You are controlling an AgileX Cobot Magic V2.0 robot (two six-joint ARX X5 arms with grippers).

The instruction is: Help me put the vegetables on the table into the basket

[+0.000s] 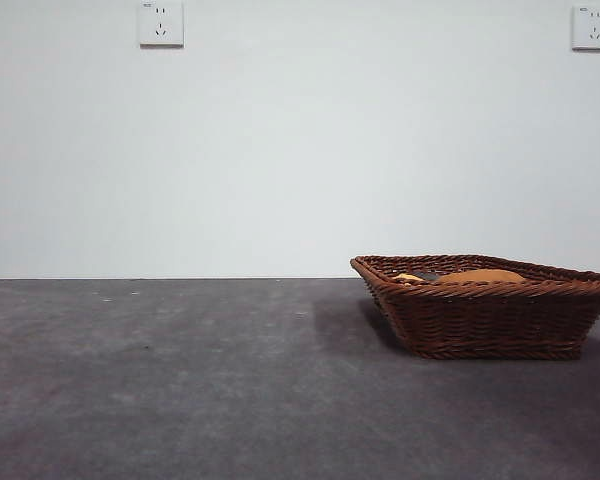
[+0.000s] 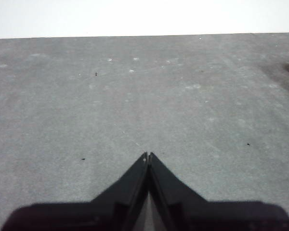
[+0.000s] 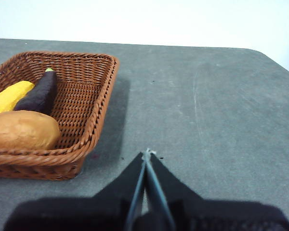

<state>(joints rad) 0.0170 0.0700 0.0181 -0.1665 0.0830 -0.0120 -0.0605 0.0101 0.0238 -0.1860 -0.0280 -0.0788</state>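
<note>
Vegetables all look to be in already: from my right wrist camera I count the potato (image 3: 24,130), the eggplant (image 3: 40,94) and the yellow one (image 3: 8,96) lying side by side inside the basket (image 3: 94,113), the potato against the near rim, the eggplant just beyond it and touching it, the yellow one beside the eggplant. In the front camera the basket (image 1: 490,320) sits toward the right edge of the desk (image 1: 180,380), and only the tops of the potato (image 1: 480,276) and the eggplant and a sliver of the yellow one (image 1: 408,278) show above the braided rim. I see no vegetable lying loose on the desk in any of the three cameras, so I judge the job finished, with nothing left to pick. As for the arms, neither shows in the front camera, so I take both to be pulled back and waiting. The right gripper (image 3: 147,156) hangs low over bare desk just beside the basket, its jaws closed tip to tip and holding nothing. The left gripper (image 2: 148,156) points across an open stretch of desk (image 2: 135,96) with no task item near it, its jaws likewise pressed together and empty.
</note>
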